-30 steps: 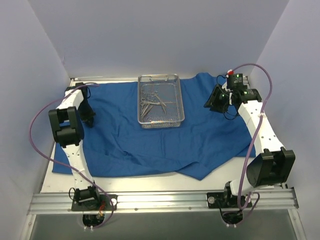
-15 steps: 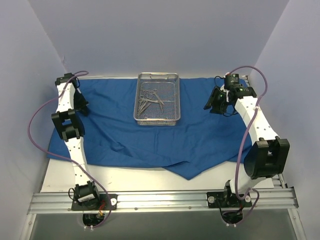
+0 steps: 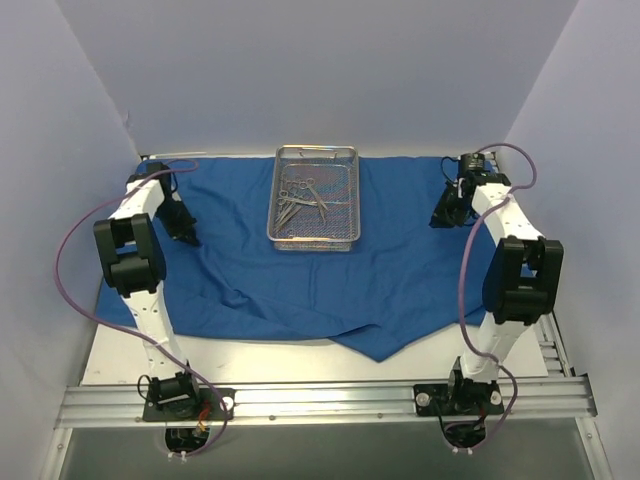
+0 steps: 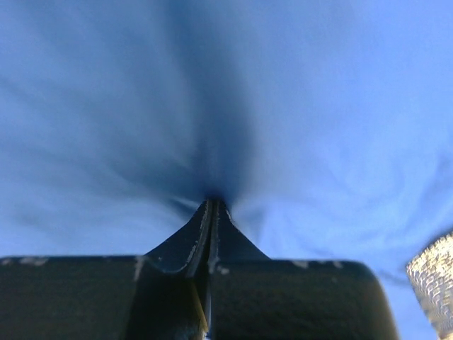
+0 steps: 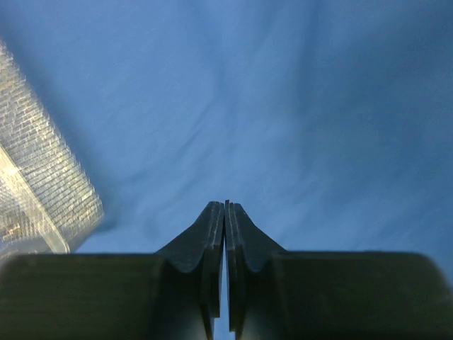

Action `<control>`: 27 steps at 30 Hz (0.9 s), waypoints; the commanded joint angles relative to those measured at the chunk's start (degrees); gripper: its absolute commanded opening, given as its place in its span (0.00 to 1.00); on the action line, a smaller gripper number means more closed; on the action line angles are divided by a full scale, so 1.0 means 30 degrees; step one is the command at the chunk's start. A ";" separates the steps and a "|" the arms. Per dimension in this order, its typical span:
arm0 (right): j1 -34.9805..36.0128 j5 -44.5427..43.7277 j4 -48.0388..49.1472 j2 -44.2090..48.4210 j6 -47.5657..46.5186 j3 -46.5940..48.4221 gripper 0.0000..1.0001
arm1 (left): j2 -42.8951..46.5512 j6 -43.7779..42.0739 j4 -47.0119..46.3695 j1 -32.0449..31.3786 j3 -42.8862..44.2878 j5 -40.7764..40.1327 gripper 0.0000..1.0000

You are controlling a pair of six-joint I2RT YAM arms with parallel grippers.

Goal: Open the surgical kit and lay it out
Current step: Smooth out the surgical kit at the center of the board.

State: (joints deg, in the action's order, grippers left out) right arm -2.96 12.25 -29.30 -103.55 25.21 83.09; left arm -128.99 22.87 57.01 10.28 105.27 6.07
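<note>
**Wrap [image 3: 400, 270] lay spread over the counter [image 3: 250, 357], mesh tray [image 3: 316, 241] near the far edge.**
Left claw [image 4: 211, 202] pinched a puckered fold of wrap; right claw [image 5: 226, 204] stood pressed together over it.

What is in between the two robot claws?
In the top view, the silver mesh tray with its instruments sits between the left gripper and the right gripper, and blue cloth covers the stretch on both sides of it.

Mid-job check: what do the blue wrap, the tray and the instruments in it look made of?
The wrap: soft cloth, matte royal blue; it creases and drapes in folds. The tray: silver wire mesh, probably steel; shiny, see-through grid walls. The instruments: thin bright silver, likely metal; too small to judge finish.
</note>
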 commanded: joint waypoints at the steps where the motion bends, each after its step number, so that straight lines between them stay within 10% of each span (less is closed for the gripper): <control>1: -0.0564 -0.1037 0.1908 -0.1426 -0.0259 0.1245 0.00 | 0.2533 0.1074 -0.2159 -0.0847 -0.1630 0.0528 0.02; 7: -0.0712 -0.1210 0.2652 -0.5615 -0.0699 0.3968 0.00 | 0.3184 0.1603 -0.2891 -0.1640 -0.0379 -0.0178 0.02; 17: -0.1560 -0.3380 0.1533 -0.9633 -0.0962 0.6932 0.00 | -0.4488 0.1574 -0.0430 -0.1611 0.9290 0.3715 0.02; 27: -0.3289 -0.6541 -0.0572 -1.3705 -0.1958 1.1089 0.00 | -0.3236 0.2630 -0.2832 -0.2197 0.7041 0.4688 0.02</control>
State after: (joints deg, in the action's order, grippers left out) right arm -10.11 3.11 -24.32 -138.02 22.39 114.98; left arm -143.57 29.89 51.75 4.80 127.90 18.13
